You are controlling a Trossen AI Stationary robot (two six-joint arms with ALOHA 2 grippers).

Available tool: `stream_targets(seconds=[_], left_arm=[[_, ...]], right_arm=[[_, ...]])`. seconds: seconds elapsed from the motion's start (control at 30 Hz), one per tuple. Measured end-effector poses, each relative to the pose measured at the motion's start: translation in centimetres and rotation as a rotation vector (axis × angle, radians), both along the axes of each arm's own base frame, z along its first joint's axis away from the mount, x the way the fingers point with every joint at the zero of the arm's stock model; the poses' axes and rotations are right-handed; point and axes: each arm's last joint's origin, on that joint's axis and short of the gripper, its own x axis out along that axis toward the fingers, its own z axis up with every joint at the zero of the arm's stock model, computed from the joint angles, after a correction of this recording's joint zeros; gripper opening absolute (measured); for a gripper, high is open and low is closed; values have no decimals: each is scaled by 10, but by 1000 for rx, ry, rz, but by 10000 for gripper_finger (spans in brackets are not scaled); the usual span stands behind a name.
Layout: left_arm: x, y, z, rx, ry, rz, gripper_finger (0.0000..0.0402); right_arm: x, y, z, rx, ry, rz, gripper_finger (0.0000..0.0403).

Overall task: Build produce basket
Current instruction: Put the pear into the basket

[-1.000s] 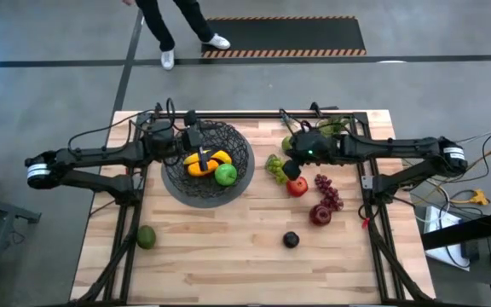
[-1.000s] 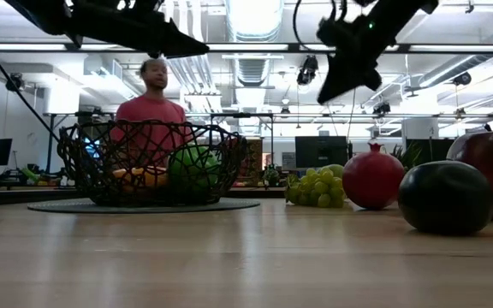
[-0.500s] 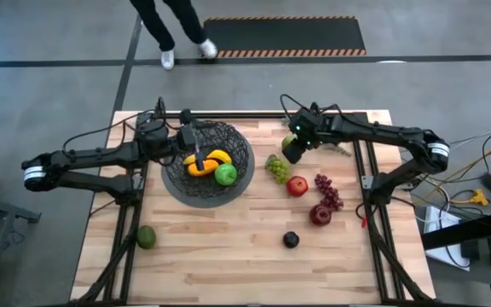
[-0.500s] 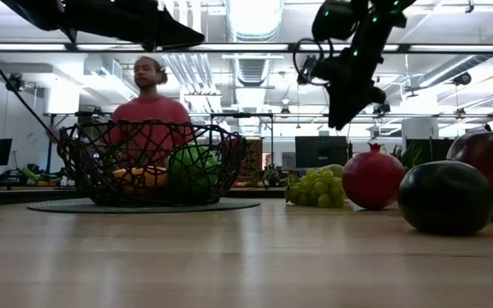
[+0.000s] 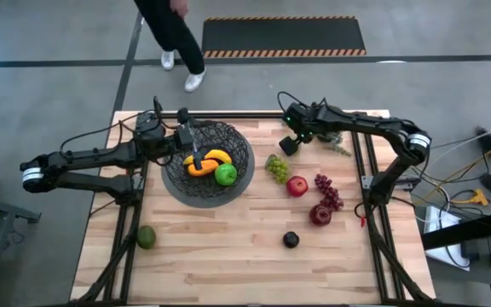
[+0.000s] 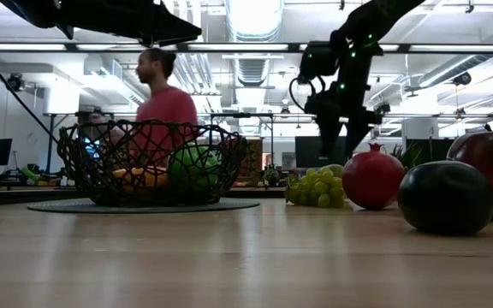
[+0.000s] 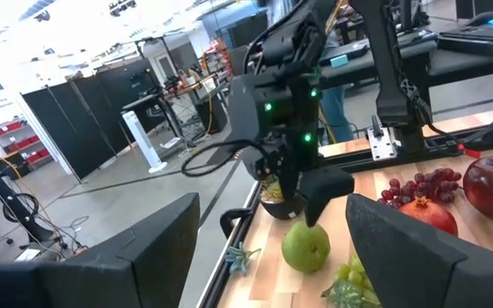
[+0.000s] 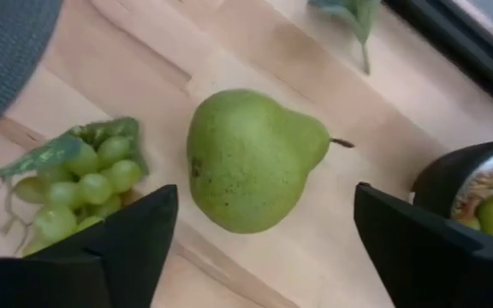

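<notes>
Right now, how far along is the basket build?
Done: banana, orange piece and green apple sit in the basket. In hand: nothing; right gripper hangs open over the pear. Left: pear, green grapes, pomegranate, red grapes, red apple, green avocado, dark round fruit.

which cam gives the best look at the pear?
Right wrist view: the pear lies whole and unblocked between the open right gripper fingers. Left wrist view shows it smaller, under that gripper. In the high view the gripper hides it; in the low view I cannot pick it out.
</notes>
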Motion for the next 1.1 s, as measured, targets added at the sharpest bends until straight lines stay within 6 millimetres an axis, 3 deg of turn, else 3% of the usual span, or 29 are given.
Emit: stream_targets(seconds=[0.47, 0.73, 1.1], left_arm=[[0, 0, -1, -1, 1, 1, 276], [0, 0, 0, -9, -2, 0, 276], [0, 0, -1, -23, -6, 0, 276]], right_arm=[[11, -7, -33, 57, 84, 139, 357], [18, -13, -46, 50, 83, 150, 328], [22, -15, -46, 31, 48, 131, 285]])
